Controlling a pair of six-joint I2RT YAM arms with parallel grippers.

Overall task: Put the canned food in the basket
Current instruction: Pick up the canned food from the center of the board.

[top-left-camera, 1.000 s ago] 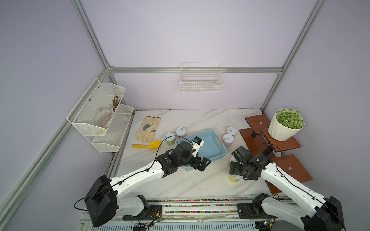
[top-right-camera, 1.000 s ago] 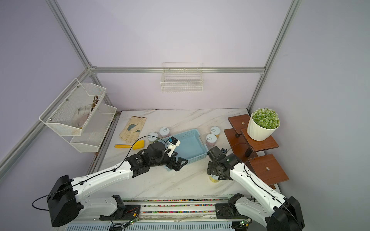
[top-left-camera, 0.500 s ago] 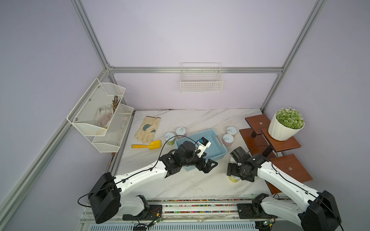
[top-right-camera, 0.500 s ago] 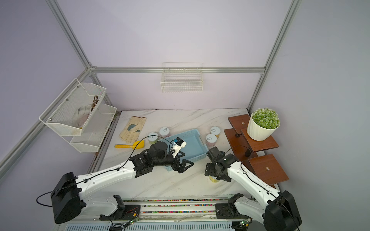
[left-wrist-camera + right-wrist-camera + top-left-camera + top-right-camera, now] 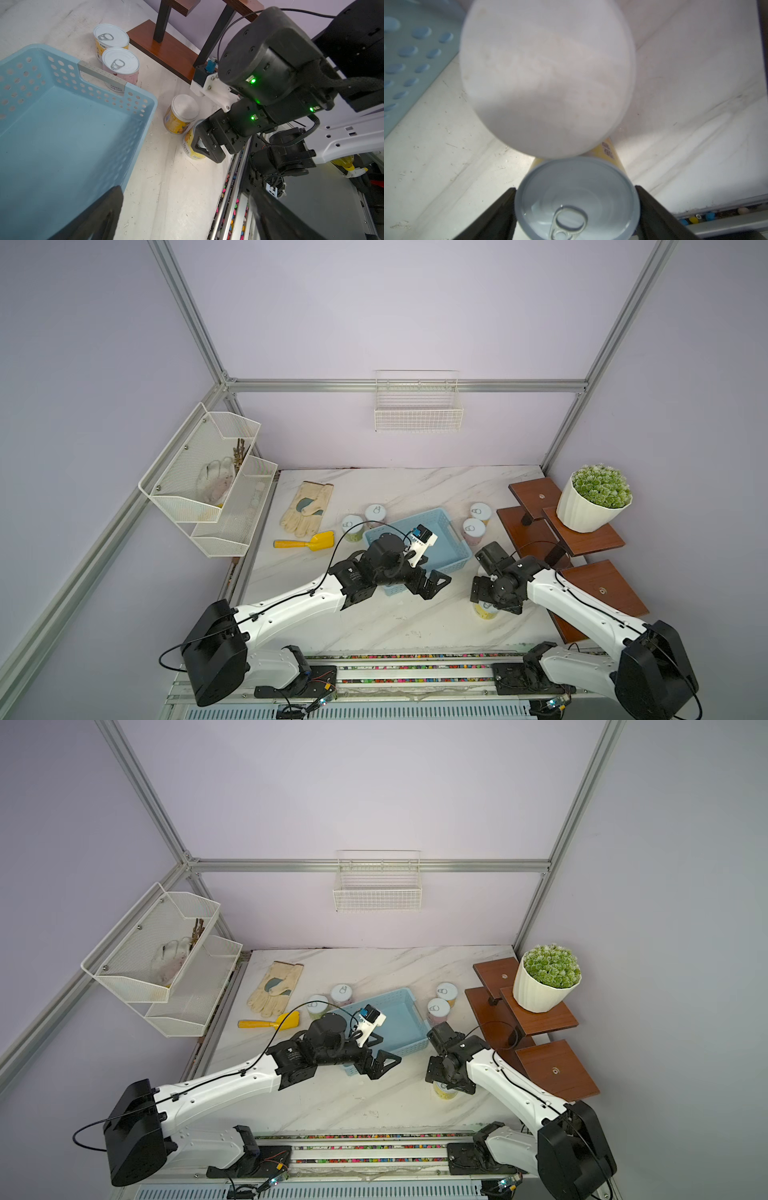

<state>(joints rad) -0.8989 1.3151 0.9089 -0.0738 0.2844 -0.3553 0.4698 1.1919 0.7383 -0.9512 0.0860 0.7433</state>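
— What changed on your right?
— My right gripper [image 5: 575,189] has drawn in. Both fingers now press the yellow can [image 5: 485,611], which stands lower right of centre in a top view.
— The basket [image 5: 446,545]?
— Empty, mid-frame. My left gripper [image 5: 432,585] gapes beside it. Lifting comes next, I reckon.

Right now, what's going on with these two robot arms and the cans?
The right gripper is clamped on a short yellow-labelled can with a pull-ring lid, which stands on the white marble table. The left gripper hangs open and empty by the near edge of the shallow light-blue perforated plastic basket. No can shows in the basket; five others stand on the table beside it.
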